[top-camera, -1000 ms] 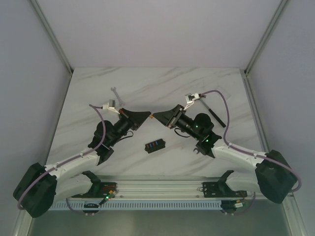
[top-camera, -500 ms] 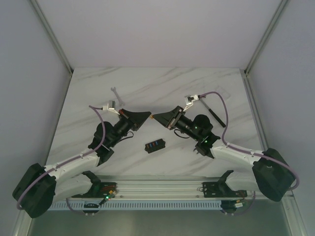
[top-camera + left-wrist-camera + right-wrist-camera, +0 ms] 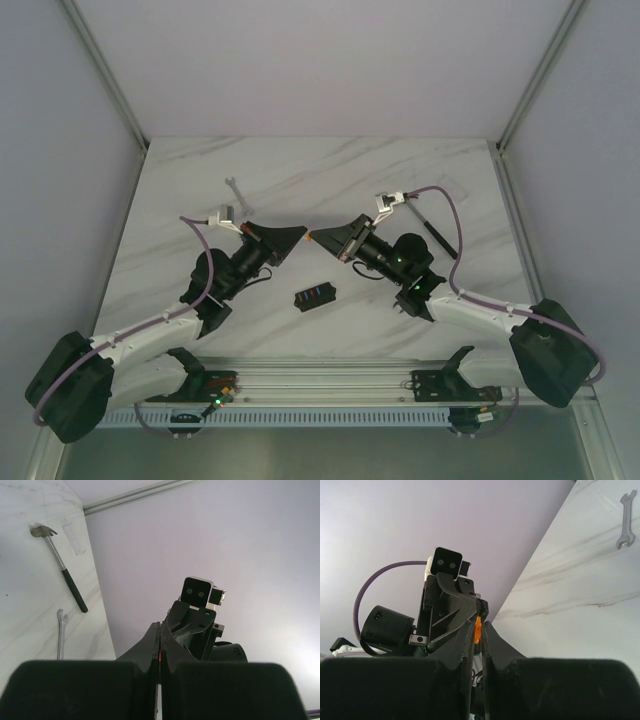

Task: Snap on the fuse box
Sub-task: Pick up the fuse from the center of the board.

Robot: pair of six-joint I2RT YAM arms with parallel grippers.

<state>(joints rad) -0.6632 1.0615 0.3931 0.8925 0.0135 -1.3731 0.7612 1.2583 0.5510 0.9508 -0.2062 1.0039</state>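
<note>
I am seeing the fuse box (image 3: 315, 296) lying free on the tabletop (image 3: 180, 200), nearer the bases than both tips and apart from them. My left fingers (image 3: 145, 647) are pressing together. My right fingers (image 3: 492, 645) are standing narrow, pinching a small orange piece (image 3: 478, 630).

The fuse box (image 3: 315, 296), a small black block topped with coloured fuses, lies flat, slanted, on the tabletop (image 3: 330, 170).
</note>
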